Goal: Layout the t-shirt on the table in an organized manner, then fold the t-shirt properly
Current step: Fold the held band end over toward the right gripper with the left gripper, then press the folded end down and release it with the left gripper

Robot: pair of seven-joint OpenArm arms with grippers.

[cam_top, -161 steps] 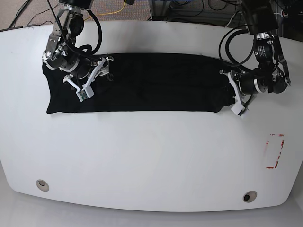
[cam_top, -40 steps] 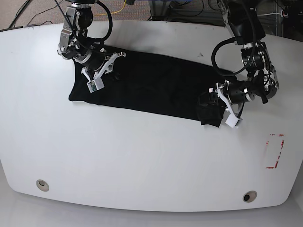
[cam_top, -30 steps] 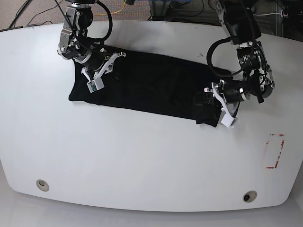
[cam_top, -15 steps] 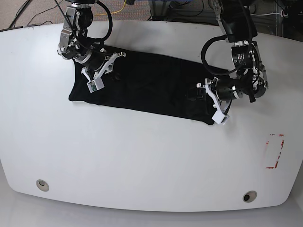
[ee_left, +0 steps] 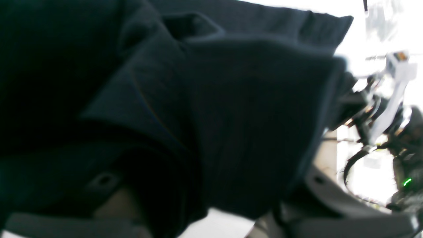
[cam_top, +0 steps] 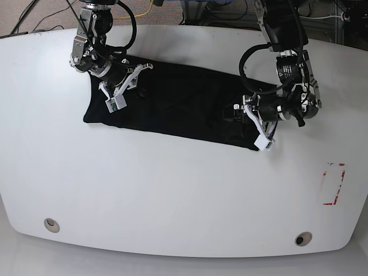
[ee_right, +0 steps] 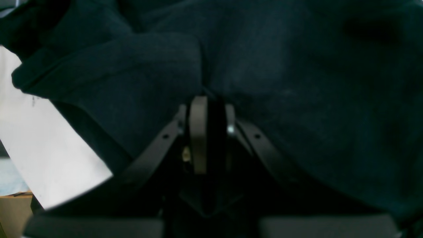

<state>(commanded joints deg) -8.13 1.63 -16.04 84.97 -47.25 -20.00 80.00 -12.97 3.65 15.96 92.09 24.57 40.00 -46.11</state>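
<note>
Base view shows the t-shirt [cam_top: 172,103] lying as a long dark band across the far half of the tabletop [cam_top: 172,195], slanting from the upper left down toward the right. The right hand [cam_top: 118,92] rests on the band's left end, and the left hand [cam_top: 259,123] sits at the band's right end, where the cloth is bunched and doubled over on itself. Right wrist view shows the right hand [ee_right: 206,99] with its jaws drawn nearly together and a ridge of t-shirt [ee_right: 297,82] fabric pinched between them, with bare tabletop [ee_right: 49,155] visible at lower left. Left wrist view shows the t-shirt [ee_left: 231,115] draped in thick folds directly over the camera; the left hand's jaws are covered by fabric, so their opening cannot be determined, although the lifted fold suggests a grip. Handling judgement: the fabric is light, limp and easily creased, carries no stiffness, and will sag and trail from any single grasp point. It should slide readily on the glossy surface, so dragging may shift the whole garment rather than flatten it. Recommended grasp points are hems, corners or a sleeve edge, taken as a thin pinch through a single layer or a known pair of layers, with both ends held under light tension.
</note>
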